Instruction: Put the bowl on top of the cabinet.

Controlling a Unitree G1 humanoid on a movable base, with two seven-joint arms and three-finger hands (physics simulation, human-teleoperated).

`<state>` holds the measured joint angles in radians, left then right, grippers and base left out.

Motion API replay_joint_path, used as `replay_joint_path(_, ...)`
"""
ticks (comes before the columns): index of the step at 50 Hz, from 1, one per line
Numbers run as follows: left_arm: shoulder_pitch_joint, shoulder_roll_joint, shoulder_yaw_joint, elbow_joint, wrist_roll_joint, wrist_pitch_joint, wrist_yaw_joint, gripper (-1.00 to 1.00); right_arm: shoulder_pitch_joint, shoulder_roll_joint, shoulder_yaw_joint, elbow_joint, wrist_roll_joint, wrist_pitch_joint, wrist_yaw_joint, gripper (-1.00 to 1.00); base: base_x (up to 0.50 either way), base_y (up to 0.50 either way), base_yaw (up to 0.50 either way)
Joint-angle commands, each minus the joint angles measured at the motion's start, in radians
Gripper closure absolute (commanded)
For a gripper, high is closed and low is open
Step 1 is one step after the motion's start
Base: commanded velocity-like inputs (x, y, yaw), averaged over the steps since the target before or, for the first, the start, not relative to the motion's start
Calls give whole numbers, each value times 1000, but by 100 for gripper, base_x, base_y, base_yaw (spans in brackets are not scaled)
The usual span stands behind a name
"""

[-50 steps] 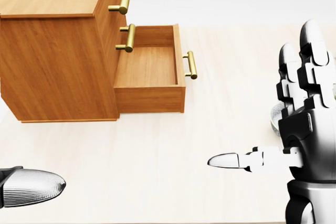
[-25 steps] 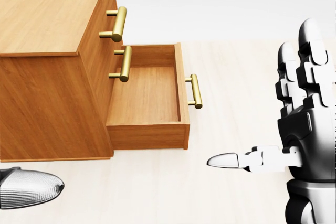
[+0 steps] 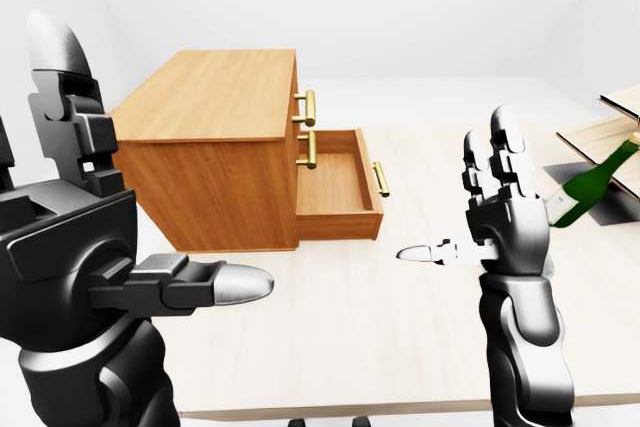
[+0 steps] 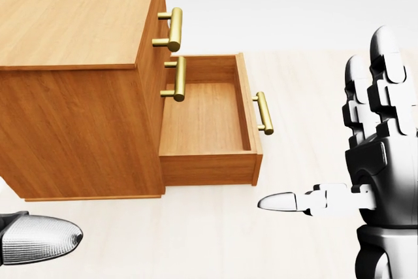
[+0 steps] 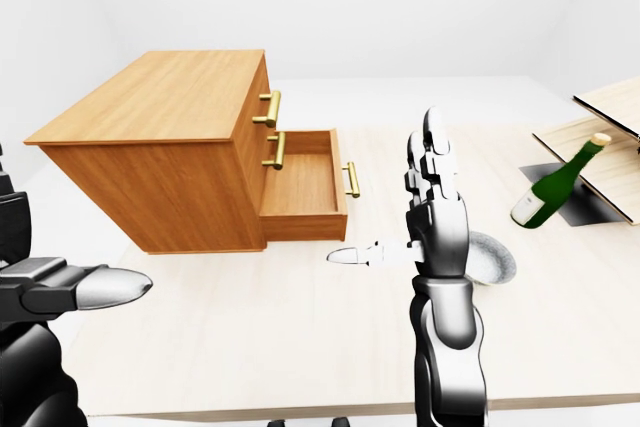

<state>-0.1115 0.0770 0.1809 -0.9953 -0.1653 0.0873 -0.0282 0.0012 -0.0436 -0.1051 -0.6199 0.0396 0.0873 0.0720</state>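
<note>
The right robot hand [image 5: 438, 229] stood upright, fingers straight and thumb stretched left, spread wide and holding nothing. The left robot hand [image 3: 75, 247] was spread and unladen too. The round bowl [image 5: 496, 255] sat mouth-up on the table [image 5: 250, 317], partly hidden behind the right robot hand and well apart from the cabinet [image 5: 165, 102]. The cabinet's bottom drawer [image 4: 206, 119] stood pulled out toward the bowl.

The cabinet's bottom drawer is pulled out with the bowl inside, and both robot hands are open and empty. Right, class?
No: the pulled-out drawer is empty, as the head view shows; the bowl sits on the table by the right hand. That hand and the left hand are open and empty.
</note>
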Motion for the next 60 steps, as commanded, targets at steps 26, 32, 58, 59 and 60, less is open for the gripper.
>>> replay_joint_path(26, -5, 2, 5, -19, -7, 0, 4, -100, 7, 14, 29, 8, -14, 0, -1, -100, 14, 2, 0)
replay_joint_path(32, -16, 5, 15, -36, -22, 0, 8, -100, -8, 15, 26, 21, -15, 0, -12, -100, 0, 0, 0)
replay_joint_path(58, -34, 138, 49, -52, -235, 0, 176, -100, -124, -45, -19, 141, -132, 0, -31, -100, 0, 0, 0)
replay_joint_path(59, -34, 141, 50, -52, -240, 0, 179, -100, -132, -50, -25, 148, -137, 0, -28, -100, 0, 0, 0)
replay_joint_path(60, -34, 143, 51, -52, -244, 0, 182, -100, -137, -53, -30, 148, -140, 0, -25, -100, 0, 0, 0)
